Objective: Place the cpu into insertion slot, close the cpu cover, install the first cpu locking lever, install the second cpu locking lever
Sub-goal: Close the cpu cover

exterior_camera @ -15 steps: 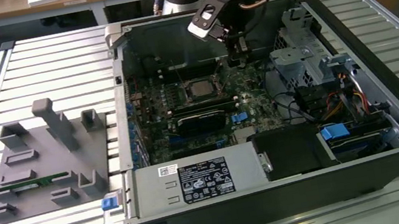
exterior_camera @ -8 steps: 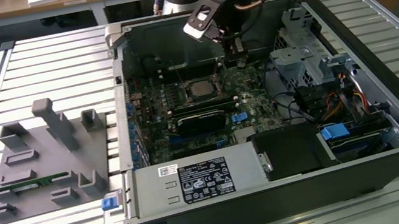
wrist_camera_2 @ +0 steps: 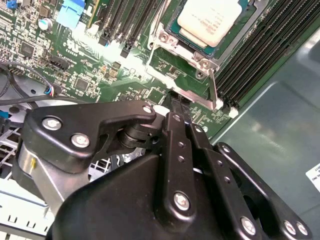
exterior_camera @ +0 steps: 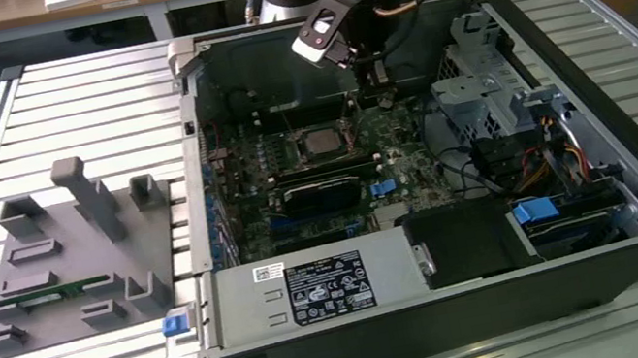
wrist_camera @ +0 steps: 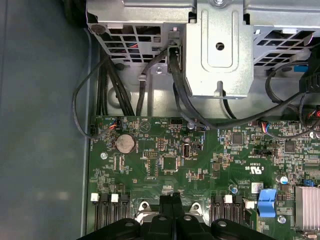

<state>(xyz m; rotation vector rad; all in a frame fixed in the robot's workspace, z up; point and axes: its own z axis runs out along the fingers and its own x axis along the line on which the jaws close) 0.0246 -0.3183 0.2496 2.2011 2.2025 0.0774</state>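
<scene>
cpu: seated in the insertion slot on the green motherboard, between two banks of black memory slots, close to the board edge that borders the grey case panel.

- Shape/material: flat square, pale matte metal lid, thin dark substrate rim showing around it.
- Handling, judged: light, rigid, fragile. Best taken by two opposite edges of the lid only; the lid is smooth, so slip is likely under a weak pinch. The underside and socket contacts are not to be touched, and no side load should be applied while it sits in the slot.
- cpu cover: thin stamped silvery frame with screw heads at the corners; it appears to lie down around the lid.
- A slim bright metal lever is seen along one side of the frame. Whether it is latched cannot be told.
- gripper: black fingers brought tight together, nothing seen between them, tips set at the frame edge nearest the lever end. Actual contact cannot be confirmed.
</scene>
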